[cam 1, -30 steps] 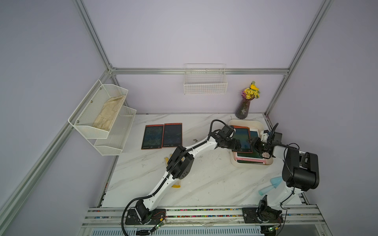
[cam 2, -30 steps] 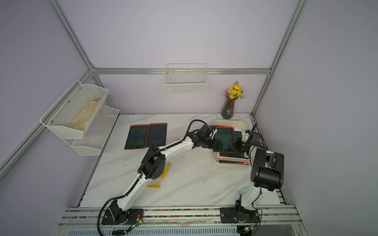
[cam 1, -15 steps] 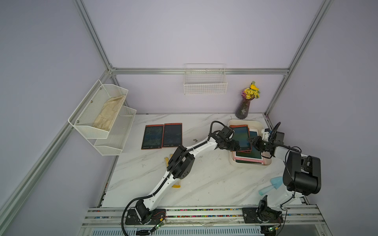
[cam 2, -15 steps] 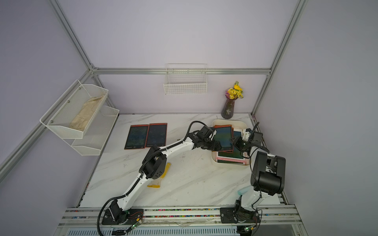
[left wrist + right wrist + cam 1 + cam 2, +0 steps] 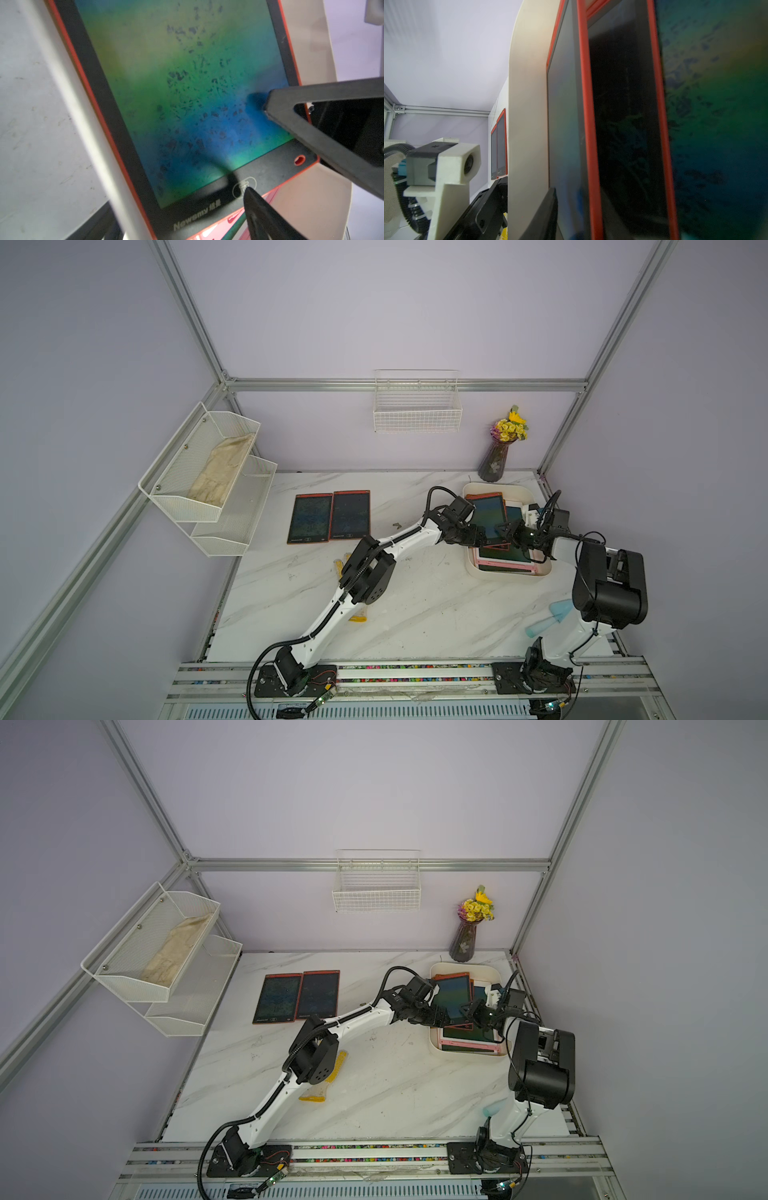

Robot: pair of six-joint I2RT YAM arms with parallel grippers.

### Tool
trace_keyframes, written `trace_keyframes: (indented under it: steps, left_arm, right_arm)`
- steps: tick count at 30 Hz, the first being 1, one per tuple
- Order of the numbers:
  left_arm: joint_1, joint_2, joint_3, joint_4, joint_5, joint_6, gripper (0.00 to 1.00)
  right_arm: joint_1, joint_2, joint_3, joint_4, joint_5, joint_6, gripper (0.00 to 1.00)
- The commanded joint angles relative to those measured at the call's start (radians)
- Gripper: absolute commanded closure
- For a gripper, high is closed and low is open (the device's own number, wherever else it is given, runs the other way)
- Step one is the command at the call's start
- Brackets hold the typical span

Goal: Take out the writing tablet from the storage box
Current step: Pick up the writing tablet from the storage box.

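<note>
1. The step in hand is the pick. The orange-framed writing tablet with a green-blue screen [image 5: 487, 515] lies topmost and askew on the stack inside the shallow cream-white plastic storage box [image 5: 508, 576].
2. The left gripper [image 5: 478, 537] sits at the box's side wall. Its fingers [image 5: 261, 214] are wide apart, with one tip at the tablet's lower bezel.
3. The right gripper [image 5: 505, 531] reaches over the box from the opposite side. One of its fingers [image 5: 307, 116] rests on the screen by the frame. The pair is not yet clamped on the tablet.
4. The next move likely calls for a firm pinch on the frame's edge. The tablet would then be lifted clear of the box's low wall and carried onto the white marble tabletop [image 5: 415, 605] beside the box.
</note>
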Motion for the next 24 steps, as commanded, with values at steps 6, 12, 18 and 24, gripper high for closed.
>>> trace_keyframes:
  steps: [6, 12, 18, 24]
  left_arm:
    - [-0.012, -0.146, -0.046, 0.158, 0.066, 0.000, 0.16]
    - [-0.012, -0.131, -0.038, 0.179, 0.094, -0.017, 0.16]
    - [-0.013, -0.081, 0.003, 0.189, 0.133, -0.044, 0.16]
    - [-0.019, -0.073, 0.015, 0.199, 0.139, -0.053, 0.16]
  right_arm:
    - [0.013, 0.041, 0.061, 0.033, -0.043, 0.024, 0.68]
    - [0.018, 0.059, 0.106, 0.011, -0.043, 0.015, 0.72]
    - [0.019, 0.083, 0.128, -0.010, -0.035, -0.008, 0.75]
    - [0.019, 0.094, 0.139, -0.041, 0.019, -0.040, 0.80]
